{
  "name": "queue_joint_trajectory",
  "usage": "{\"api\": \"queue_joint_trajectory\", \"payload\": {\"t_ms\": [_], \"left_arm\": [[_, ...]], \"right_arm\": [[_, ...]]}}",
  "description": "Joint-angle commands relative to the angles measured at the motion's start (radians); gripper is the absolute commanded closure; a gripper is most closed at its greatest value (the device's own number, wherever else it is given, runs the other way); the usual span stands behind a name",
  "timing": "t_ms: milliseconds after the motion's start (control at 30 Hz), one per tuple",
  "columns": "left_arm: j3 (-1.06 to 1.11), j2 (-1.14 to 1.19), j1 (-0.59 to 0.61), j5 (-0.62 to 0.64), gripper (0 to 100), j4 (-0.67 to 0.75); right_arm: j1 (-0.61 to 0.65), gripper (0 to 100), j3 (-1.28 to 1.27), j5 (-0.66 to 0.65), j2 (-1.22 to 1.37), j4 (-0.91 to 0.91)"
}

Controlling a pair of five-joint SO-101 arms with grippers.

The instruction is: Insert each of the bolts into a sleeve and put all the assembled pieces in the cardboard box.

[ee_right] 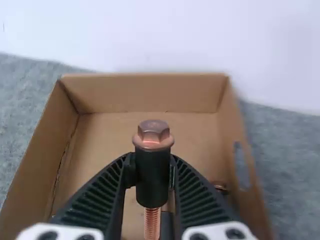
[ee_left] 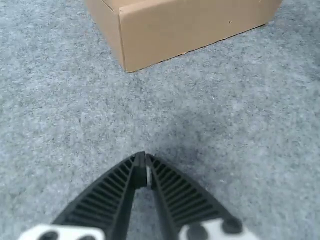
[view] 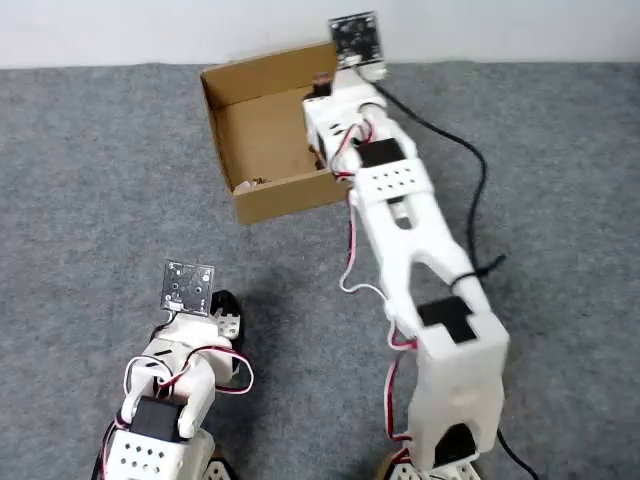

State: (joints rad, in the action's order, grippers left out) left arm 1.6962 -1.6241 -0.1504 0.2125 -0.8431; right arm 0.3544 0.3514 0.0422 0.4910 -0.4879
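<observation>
Short of the cardboard box [ee_left: 190, 30], over the grey carpet [ee_left: 240, 125], the left gripper [ee_left: 145, 164] hung with its fingers pressed together on nothing. Above the box's open inside, the right gripper [ee_right: 151, 165] was clamped on a black sleeve [ee_right: 151, 177] with a copper bolt [ee_right: 153, 136] standing through it. A second copper piece [ee_right: 218, 188] lay inside the box by a side wall.
</observation>
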Motion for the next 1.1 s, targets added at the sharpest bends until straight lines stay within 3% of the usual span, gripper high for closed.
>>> {"api": "queue_joint_trajectory", "payload": {"t_ms": [0, 167, 333, 533, 767, 1067], "left_arm": [[-0.005, -0.003, 0.005, -0.008, 100, -0.018], [-0.005, -0.009, 0.005, -0.006, 100, -0.038], [-0.005, -0.011, 0.003, -0.008, 100, -0.146], [-0.005, -0.011, 0.003, -0.006, 100, -0.135], [-0.005, -0.011, 0.003, -0.006, 100, -0.135], [-0.005, -0.011, 0.003, -0.006, 100, -0.135]], "right_arm": [[0.024, 99.1, 0.173, -0.006, 0.084, 0.024], [0.045, 99.1, 0.275, -0.083, 0.223, 0.019], [0.081, 99.1, 0.276, -0.086, 0.274, -0.002], [0.101, 98.7, 0.278, -0.086, 0.321, -0.094], [0.102, 85.7, 0.278, -0.086, 0.328, -0.134], [0.111, 90.6, 0.279, -0.086, 0.288, -0.148]]}}
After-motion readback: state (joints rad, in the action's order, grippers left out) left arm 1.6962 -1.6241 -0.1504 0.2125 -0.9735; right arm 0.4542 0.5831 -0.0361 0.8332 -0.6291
